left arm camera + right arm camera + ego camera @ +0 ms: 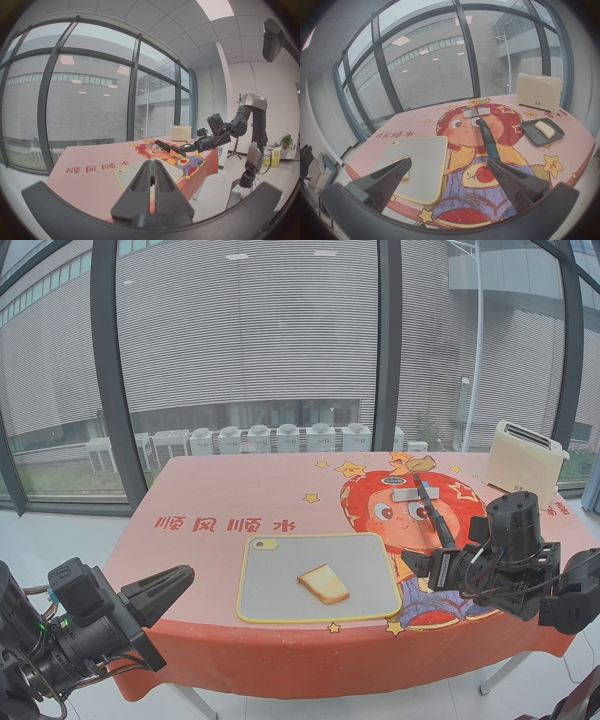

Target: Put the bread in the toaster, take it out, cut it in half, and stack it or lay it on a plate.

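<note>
A half slice of toasted bread (323,584) lies on the grey, yellow-rimmed cutting board (281,571) in the middle of the table. Another piece of bread (544,129) rests in a dark tray (533,133) near the cream toaster (524,463). Right of the board lies a teal-handled knife (435,518), its blade on a white rest (407,494). My right gripper (450,170) hovers open over the table's front right, just before the knife's handle. My left gripper (165,584) is shut and holds nothing, off the table's front left corner.
A pink cartoon-printed cloth covers the table (206,502). Tall windows stand close behind its far edge. The toaster stands at the far right corner. The left half of the table is bare cloth.
</note>
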Robot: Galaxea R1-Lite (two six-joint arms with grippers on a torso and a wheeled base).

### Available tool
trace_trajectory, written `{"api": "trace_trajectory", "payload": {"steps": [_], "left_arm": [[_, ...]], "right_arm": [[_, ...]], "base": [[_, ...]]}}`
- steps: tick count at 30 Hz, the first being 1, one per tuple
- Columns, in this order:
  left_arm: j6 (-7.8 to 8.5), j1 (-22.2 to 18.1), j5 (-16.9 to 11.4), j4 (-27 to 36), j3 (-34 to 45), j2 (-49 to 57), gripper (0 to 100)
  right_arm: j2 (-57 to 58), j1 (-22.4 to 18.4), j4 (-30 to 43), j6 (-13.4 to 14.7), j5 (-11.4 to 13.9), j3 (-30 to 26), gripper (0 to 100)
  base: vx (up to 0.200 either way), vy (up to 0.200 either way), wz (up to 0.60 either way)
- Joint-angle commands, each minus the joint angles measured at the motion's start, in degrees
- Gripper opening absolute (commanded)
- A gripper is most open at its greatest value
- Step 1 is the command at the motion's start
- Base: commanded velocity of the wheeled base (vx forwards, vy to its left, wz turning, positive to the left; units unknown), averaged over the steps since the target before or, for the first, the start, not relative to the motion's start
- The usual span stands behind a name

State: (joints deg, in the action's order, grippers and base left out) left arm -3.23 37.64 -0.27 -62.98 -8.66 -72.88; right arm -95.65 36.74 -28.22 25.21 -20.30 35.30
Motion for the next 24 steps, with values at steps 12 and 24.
{"api": "trace_trajectory", "payload": {"steps": [12,24], "left_arm": [[5.08,-0.55,0.09,-1.45,1.98,0.63,0],[5.87,-5.13,-0.08,-1.54,1.45,1.07,0]], "right_arm": [[-0.24,1.05,0.10,-3.24,-0.01,-2.34,100],[-3.93,7.47,0.80,-11.67,0.61,-0.68,100]], "base": [[0.000,0.150,0.00],[0.000,0.000,0.00]]}}
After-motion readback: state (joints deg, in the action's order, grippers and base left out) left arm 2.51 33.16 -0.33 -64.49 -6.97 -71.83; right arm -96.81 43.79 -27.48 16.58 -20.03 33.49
